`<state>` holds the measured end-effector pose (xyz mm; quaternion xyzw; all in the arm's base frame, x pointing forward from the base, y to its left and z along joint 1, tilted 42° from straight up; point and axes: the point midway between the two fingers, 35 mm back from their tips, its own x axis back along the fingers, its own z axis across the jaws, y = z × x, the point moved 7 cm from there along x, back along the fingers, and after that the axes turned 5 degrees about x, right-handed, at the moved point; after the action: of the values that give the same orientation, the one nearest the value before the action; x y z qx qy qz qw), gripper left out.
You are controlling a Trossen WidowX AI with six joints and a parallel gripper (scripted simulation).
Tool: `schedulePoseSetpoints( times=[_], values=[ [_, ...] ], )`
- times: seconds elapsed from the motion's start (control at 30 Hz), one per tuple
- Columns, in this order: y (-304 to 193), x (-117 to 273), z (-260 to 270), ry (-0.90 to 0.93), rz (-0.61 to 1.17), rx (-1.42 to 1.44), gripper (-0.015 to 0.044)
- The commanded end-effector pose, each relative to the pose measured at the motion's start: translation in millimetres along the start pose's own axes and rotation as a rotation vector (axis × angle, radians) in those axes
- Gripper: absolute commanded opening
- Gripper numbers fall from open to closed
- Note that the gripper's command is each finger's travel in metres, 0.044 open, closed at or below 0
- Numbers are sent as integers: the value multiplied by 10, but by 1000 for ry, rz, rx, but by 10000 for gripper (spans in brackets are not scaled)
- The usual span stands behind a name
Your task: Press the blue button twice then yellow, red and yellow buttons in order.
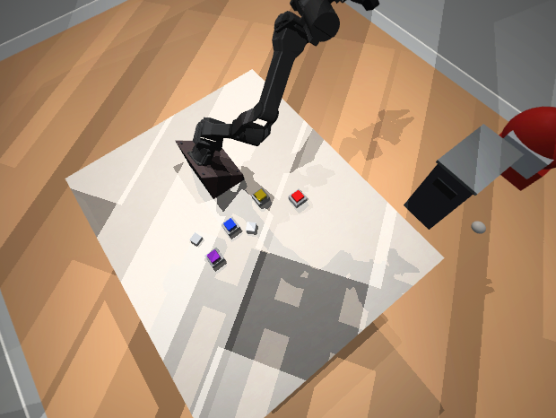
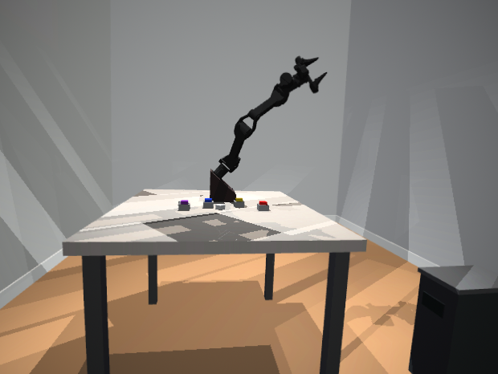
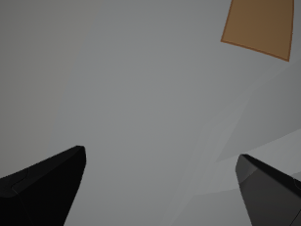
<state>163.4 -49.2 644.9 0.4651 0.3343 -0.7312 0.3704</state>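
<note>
Tabletop (image 1: 341, 224) (image 2: 217, 247) bears the blue button (image 1: 230, 224) (image 2: 208, 200), inboard of its left edge in the top view; tool (image 2: 322, 67) (image 3: 163, 159) raised, fingers spread, nothing held; squat housing probably stiff, cap likely springy, best pressed dead centre, not gripped.

Top cam overhead; ext. faces table (image 1: 314, 233) (image 2: 213, 247).

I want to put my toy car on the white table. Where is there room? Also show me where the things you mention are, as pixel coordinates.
There looks to be room on the table (image 1: 332, 211) (image 2: 309, 225) between the red button (image 1: 297, 195) (image 2: 263, 203) and its long edge nearest the bin (image 1: 433, 193) (image 2: 438, 321). It's crowded around the blue button (image 1: 230, 224) (image 2: 208, 200), with a white block (image 1: 251, 228) (image 2: 220, 206) close by.
</note>
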Motion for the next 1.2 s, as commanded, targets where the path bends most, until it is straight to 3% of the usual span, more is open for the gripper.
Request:
schedulePoseSetpoints(
  times=[0.0, 0.17, 0.33, 0.67, 0.9, 1.17],
  values=[
    [-25, 4, 17, 4, 5, 12, 400],
    [-727, 111, 295, 91, 146, 336, 400],
    [-1393, 219, 250, 134, 292, 633, 400],
    [-2457, 493, -919, 57, 711, 1281, 400],
    [-2414, 720, -2068, -146, 1011, 1576, 400],
    [-1594, 1170, -3272, -542, 1354, 1746, 400]
  ],
)
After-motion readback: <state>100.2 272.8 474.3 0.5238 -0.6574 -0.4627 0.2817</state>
